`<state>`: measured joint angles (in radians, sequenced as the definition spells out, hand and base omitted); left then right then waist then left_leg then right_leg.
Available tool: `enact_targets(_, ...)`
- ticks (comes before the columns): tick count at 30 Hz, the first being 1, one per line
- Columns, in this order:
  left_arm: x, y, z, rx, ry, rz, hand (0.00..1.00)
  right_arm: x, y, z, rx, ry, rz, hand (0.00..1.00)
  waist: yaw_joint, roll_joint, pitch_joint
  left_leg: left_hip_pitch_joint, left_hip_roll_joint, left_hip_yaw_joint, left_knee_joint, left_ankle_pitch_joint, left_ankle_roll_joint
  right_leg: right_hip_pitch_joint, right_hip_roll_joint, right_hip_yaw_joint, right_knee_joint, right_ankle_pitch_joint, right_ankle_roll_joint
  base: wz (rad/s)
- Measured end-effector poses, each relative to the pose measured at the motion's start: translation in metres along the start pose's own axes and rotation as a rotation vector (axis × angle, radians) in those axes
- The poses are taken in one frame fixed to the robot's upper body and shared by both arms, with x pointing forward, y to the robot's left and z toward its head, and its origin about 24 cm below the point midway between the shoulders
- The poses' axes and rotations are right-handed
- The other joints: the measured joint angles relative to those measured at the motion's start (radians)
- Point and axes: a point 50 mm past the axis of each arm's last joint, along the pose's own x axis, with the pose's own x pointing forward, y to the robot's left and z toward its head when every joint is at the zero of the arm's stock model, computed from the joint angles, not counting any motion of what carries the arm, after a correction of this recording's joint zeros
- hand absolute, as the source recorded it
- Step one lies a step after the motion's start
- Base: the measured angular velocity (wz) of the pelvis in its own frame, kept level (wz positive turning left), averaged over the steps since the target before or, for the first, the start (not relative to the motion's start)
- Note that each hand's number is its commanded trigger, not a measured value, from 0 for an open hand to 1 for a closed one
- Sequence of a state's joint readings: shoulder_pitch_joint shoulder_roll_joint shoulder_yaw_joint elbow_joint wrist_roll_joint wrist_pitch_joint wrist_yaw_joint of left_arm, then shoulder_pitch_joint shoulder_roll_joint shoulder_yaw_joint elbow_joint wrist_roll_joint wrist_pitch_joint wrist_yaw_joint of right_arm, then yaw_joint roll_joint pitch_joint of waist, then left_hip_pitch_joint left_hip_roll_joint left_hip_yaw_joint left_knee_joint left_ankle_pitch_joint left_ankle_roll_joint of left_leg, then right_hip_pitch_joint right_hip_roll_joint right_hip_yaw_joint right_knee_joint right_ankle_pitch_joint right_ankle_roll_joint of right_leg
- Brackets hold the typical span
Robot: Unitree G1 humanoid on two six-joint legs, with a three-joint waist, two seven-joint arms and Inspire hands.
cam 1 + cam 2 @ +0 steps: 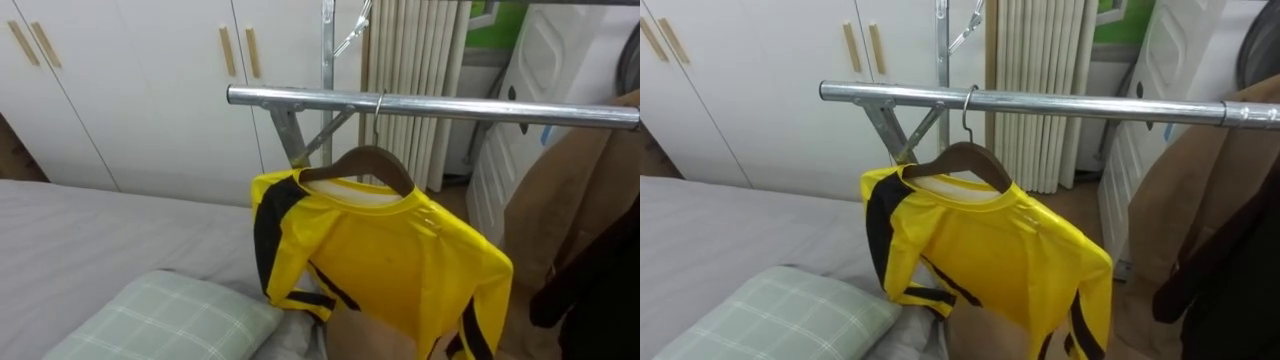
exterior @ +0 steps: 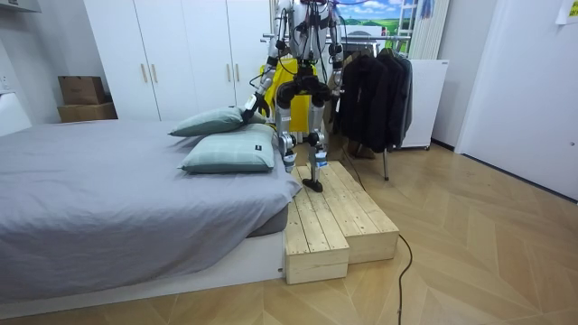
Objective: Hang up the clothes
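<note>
At the centre of the left eye view, the yellow shirt [image 1: 390, 260] with black side stripes hangs on a dark wooden hanger [image 1: 365, 160]. The hanger's metal hook [image 1: 379, 103] is over the horizontal metal rail [image 1: 300, 97], which crosses the upper half of the frame. The shirt is turned at an angle, its near shoulder toward the lower right and one sleeve folded down at the left edge of the garment. Behind the hanger, a slanted brace joins the rail to the rack's upright post [image 1: 327, 45]. On the right of the frame a brown garment [image 1: 570, 200] hangs from the same rail, with a dark garment [image 1: 600, 290] below and in front of it. Low in the left of the frame lies a pale green checked pillow [image 1: 170, 320] on the grey bed [image 1: 90, 230], and white wardrobe doors [image 1: 130, 70] fill the upper left. A white ribbed panel [image 1: 410, 60] stands behind the rail at upper centre. From the room view, the robot stands on a wooden platform [image 2: 334, 217] beside the bed, facing the rack with the dark coats [image 2: 375, 90] at the room view's right. Its left hand [image 2: 247, 110] is out to the side above the pillows, too small there to tell whether its fingers are straight or curled.
</note>
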<state>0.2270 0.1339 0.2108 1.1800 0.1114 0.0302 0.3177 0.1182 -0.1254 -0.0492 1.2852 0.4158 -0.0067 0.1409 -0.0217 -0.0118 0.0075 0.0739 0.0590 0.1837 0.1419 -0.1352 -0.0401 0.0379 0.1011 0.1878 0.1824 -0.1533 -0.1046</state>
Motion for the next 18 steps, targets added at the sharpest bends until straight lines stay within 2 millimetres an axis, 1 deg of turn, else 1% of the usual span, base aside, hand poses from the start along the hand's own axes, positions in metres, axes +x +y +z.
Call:
enact_targets(1,0.0,0.0,-0.001,0.001,0.002,0.003,0.0,0.0,0.0,0.0,-0.002,0.0,0.0,0.0,0.0,-0.004,0.002,0.001,0.0,0.0,0.0,0.0,0.0,0.002,0.0,-0.001,0.0,0.0,0.0,0.0)
enact_targets(5,0.0,0.001,-0.001,0.009,0.0,0.009,0.0,0.001,0.002,0.003,-0.061,-0.003,0.005,0.0,0.0,-0.009,0.0039,0.001,0.001,-0.007,0.0,0.0,0.0,0.002,-0.002,-0.012,0.0,-0.002,-0.002,0.01)
enact_targets(7,0.0,0.001,0.0,0.007,-0.003,0.021,0.0,0.001,0.002,0.005,-0.094,-0.004,0.007,0.0,0.0,-0.006,0.002,0.001,0.001,-0.009,0.0,0.0,0.0,0.002,-0.002,-0.015,0.0,-0.002,-0.002,0.05)
enact_targets(8,0.0,0.001,0.001,0.008,-0.006,0.025,0.0,0.001,0.003,0.007,-0.12,-0.009,0.01,0.0,0.001,-0.007,0.0014,0.0,0.001,-0.013,0.001,0.0,0.0,0.002,-0.002,-0.024,0.0,-0.002,-0.002,0.09)
enact_targets(12,0.0,0.001,0.004,0.01,-0.014,0.037,0.0,0.002,0.006,0.014,-0.204,-0.02,0.007,0.0,0.009,-0.008,0.0002,-0.005,0.001,-0.023,0.003,0.0,0.0,0.002,-0.003,-0.037,0.0,-0.002,-0.004,0.09)
enact_targets(14,0.0,0.001,0.003,0.023,-0.013,0.05,0.0,0.003,0.008,0.016,-0.237,-0.02,-0.007,0.0,0.029,-0.007,0.0006,-0.011,0.001,-0.031,0.007,0.0,-0.001,0.002,-0.005,-0.053,0.0,-0.003,-0.007,0.18)
enact_targets(18,0.0,-0.001,0.004,0.077,-0.028,0.056,0.0,0.004,0.01,0.017,-0.285,-0.017,-0.025,0.0,0.055,-0.006,0.0006,-0.03,0.002,-0.057,0.02,-0.002,-0.005,0.002,-0.006,-0.079,-0.002,-0.005,-0.013,0.23)
